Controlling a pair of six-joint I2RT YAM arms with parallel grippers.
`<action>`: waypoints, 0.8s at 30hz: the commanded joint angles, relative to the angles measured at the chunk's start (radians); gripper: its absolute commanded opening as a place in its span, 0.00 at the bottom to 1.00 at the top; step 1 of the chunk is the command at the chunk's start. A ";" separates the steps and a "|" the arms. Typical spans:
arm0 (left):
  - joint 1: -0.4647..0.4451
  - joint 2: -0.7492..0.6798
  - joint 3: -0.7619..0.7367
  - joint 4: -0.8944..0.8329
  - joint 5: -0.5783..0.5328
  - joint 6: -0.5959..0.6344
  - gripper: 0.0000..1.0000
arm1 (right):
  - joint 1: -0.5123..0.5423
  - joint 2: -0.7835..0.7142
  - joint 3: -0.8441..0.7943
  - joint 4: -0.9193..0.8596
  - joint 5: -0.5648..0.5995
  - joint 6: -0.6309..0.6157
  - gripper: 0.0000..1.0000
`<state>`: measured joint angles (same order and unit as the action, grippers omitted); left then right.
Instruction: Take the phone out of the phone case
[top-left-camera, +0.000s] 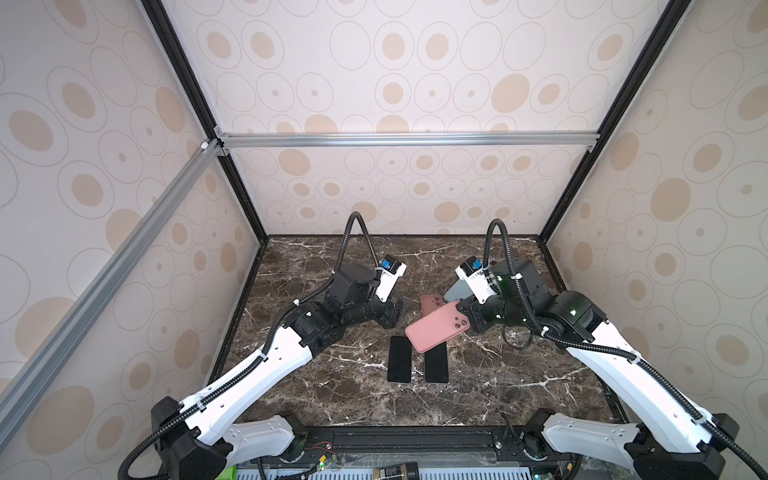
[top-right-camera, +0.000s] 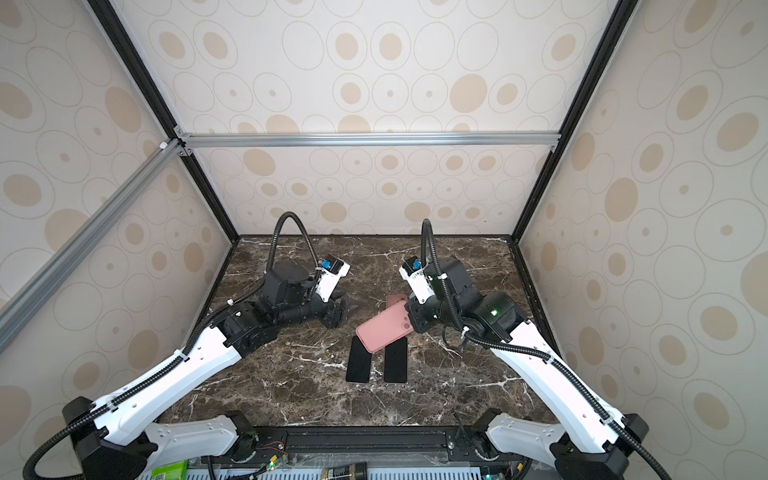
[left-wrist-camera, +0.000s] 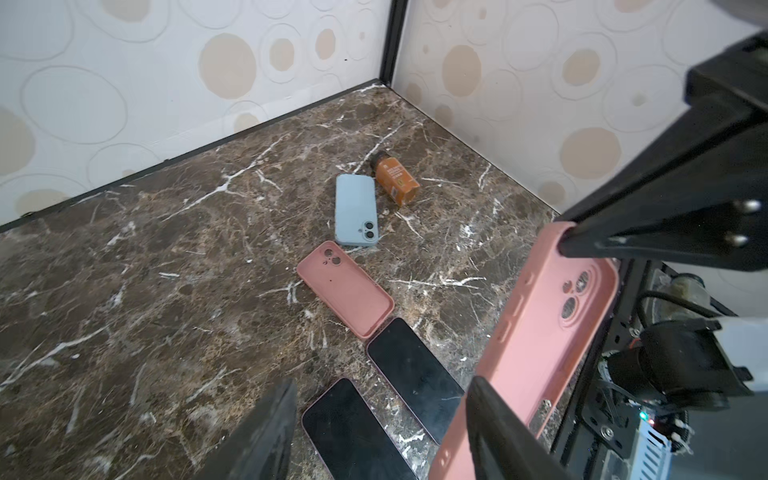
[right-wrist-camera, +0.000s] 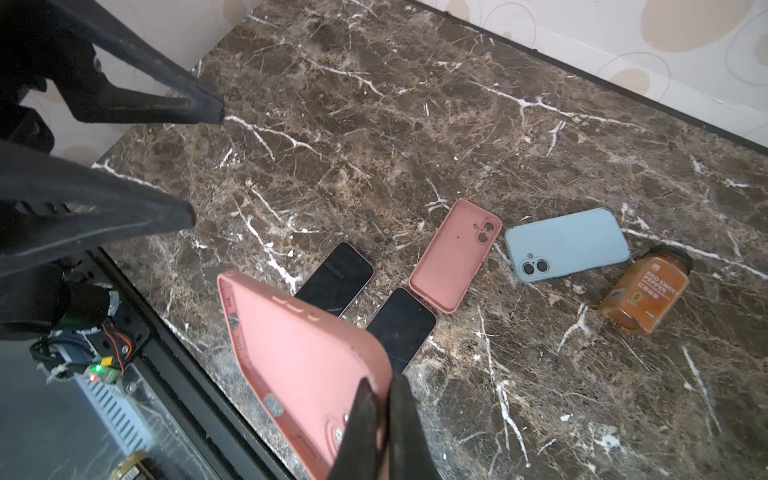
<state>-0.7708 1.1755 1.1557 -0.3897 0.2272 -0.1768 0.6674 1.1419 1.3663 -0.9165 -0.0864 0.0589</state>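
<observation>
The right gripper (right-wrist-camera: 382, 384) has its fingers pressed together on the camera-end wall of a pink phone case (top-left-camera: 436, 332), holding it tilted in the air just right of centre in both top views; seen from the right wrist, its inside is bare, with no phone in it. Under its lower end, at lower centre of the frame, two phones lie screen-up side by side on the marble table (top-left-camera: 519, 374): the left phone (top-left-camera: 400, 359) and the right phone (top-left-camera: 436, 365), neither in a case. Behind them a second pink case (left-wrist-camera: 345, 286) lies flat and empty. Past it a blue case (left-wrist-camera: 356, 210) lies back-up with dark lenses at its corner; I cannot tell for sure whether it is filled. An orange spice jar (left-wrist-camera: 395, 178) lies on its side just beside it. The left gripper (right-wrist-camera: 206, 164), left of centre, has its fingers spread and holds nothing.
</observation>
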 joint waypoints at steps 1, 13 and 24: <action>-0.039 0.013 0.067 -0.038 0.019 0.071 0.65 | 0.001 0.028 0.052 -0.093 -0.082 -0.101 0.00; -0.143 0.098 0.099 -0.103 0.028 0.109 0.49 | -0.023 0.114 0.137 -0.147 -0.185 -0.110 0.00; -0.154 0.113 0.090 -0.118 0.015 0.115 0.30 | -0.024 0.096 0.116 -0.132 -0.136 -0.098 0.00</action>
<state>-0.9165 1.2819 1.2163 -0.4870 0.2485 -0.0834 0.6483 1.2545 1.4765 -1.0328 -0.2356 -0.0345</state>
